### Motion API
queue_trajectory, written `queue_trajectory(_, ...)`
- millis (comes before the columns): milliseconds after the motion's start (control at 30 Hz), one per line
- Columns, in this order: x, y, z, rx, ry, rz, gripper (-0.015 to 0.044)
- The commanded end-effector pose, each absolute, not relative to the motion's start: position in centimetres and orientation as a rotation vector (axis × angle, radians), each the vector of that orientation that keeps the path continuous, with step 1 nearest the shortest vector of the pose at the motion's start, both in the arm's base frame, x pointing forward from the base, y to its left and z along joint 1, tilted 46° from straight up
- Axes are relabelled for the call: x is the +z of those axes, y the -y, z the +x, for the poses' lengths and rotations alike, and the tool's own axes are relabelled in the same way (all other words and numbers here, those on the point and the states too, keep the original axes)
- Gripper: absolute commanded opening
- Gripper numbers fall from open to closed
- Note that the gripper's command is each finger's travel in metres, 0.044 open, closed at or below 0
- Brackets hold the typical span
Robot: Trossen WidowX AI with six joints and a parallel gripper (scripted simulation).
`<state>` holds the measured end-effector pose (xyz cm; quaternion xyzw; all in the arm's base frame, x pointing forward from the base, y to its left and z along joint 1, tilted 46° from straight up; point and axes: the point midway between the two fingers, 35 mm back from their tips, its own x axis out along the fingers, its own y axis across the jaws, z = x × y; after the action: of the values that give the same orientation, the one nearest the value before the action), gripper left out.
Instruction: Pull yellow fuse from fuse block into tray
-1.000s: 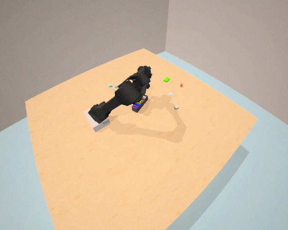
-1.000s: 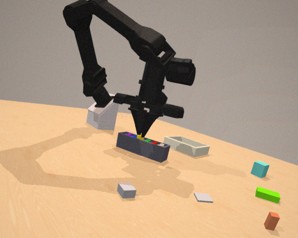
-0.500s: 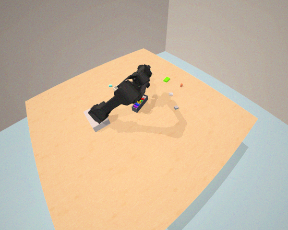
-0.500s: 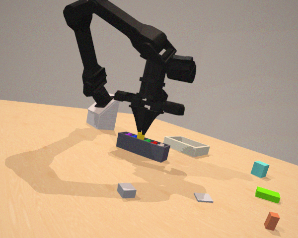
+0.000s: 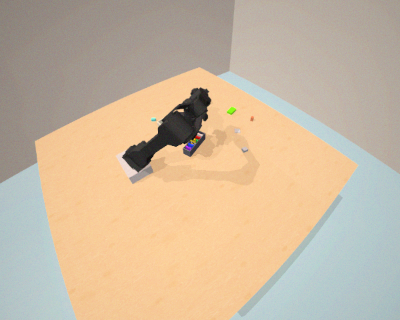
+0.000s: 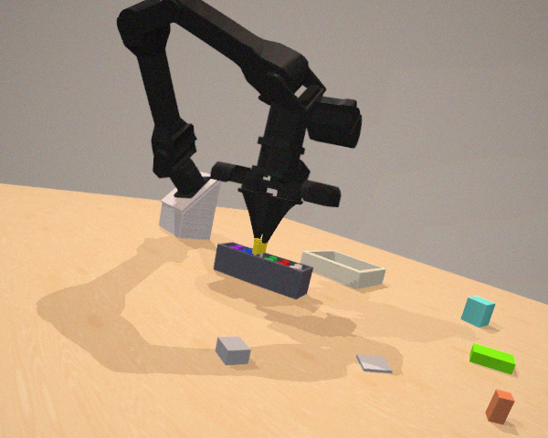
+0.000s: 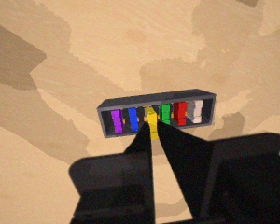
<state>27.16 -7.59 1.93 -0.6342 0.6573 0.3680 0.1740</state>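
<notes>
Spanning pale blue floor; wooden tabletop; grey walls.

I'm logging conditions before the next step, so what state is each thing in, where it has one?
Tool: shut on the yellow fuse.
Yellow fuse: raised above its neighbours, at its slot.
Other five fuses: seated in the block.
Fuse block: upright.
Tray: upright, no fuse visible inside.
</notes>
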Motion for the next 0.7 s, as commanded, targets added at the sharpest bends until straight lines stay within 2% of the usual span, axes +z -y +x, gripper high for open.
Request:
queue_trajectory(0,2.17,7.37,27.28,1.037,-1.856,-1.795,0.0000)
queue_trajectory(667,2.86,6.66,27.36,1.038,-1.857,-1.797,0.0000)
